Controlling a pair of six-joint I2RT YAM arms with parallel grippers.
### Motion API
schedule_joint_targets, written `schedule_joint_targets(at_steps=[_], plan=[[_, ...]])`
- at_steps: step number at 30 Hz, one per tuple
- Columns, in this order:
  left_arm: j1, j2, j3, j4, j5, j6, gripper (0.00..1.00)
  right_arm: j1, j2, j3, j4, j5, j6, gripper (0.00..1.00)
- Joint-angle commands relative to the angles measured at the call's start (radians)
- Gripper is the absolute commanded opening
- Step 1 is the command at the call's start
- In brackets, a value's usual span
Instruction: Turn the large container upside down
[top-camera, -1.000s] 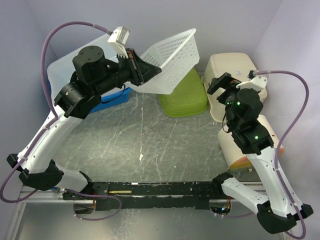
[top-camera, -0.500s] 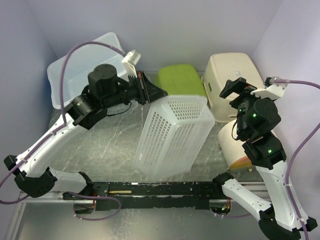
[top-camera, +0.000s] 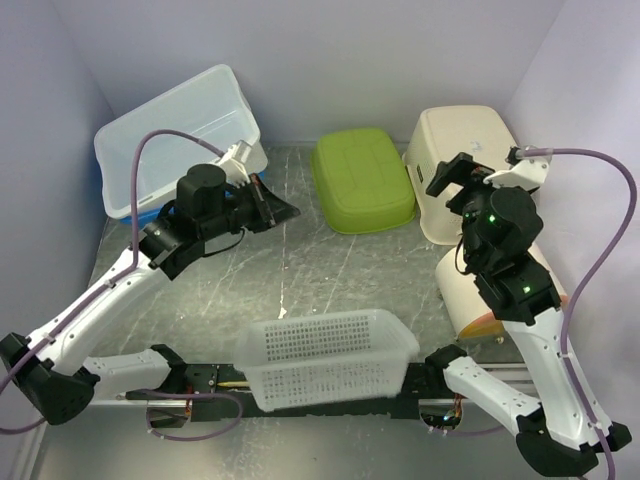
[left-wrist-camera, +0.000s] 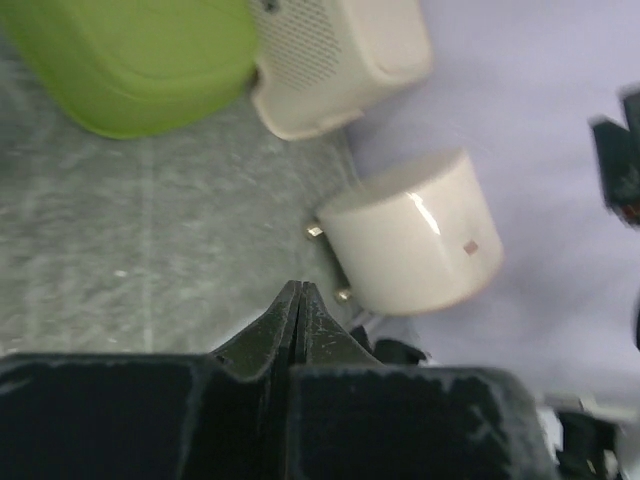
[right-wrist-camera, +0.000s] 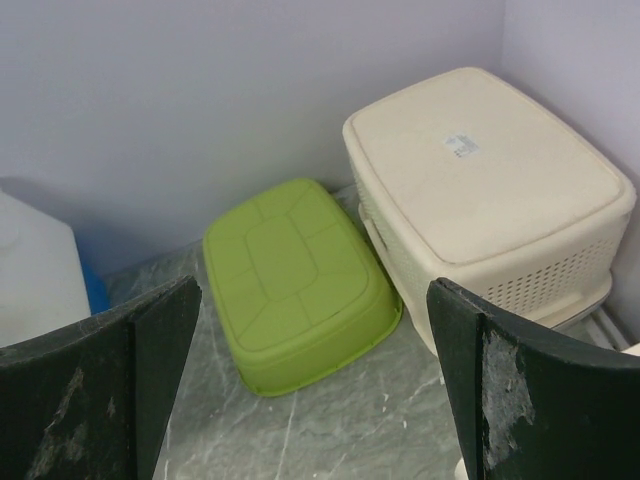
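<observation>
White basket (top-camera: 325, 365) sits at the near edge; left gripper (left-wrist-camera: 300, 296) is pinched together and empty, right gripper (right-wrist-camera: 312, 330) spread. Best to grasp its rim firmly.

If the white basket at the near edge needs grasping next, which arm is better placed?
Left, probably: the left pincer, though shut, hangs nearer the white basket; the right pincer is open but farther, by the beige bin.

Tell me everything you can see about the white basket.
The white basket is a rectangular plastic tub with rows of small holes in its walls and a flared rim. It lies free at the table's near edge, over the black rail, seemingly with the wider rim upward. Nothing holds it.
</observation>
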Motion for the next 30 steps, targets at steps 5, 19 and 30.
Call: schedule_joint_targets(at_steps=[5,19,30], plan=[[0.184,0.122,0.013,-0.017,-0.011,0.132,0.07,-0.001,0.074,-0.01,-0.015,-0.226,0.017,0.98],[0.186,0.082,0.085,-0.231,-0.035,0.304,0.26,0.127,0.317,-0.125,-0.321,-1.038,-0.166,0.98],[0.191,0.044,0.254,-0.45,-0.173,0.347,0.77,0.581,0.53,-0.267,-0.301,-0.911,-0.145,0.98]])
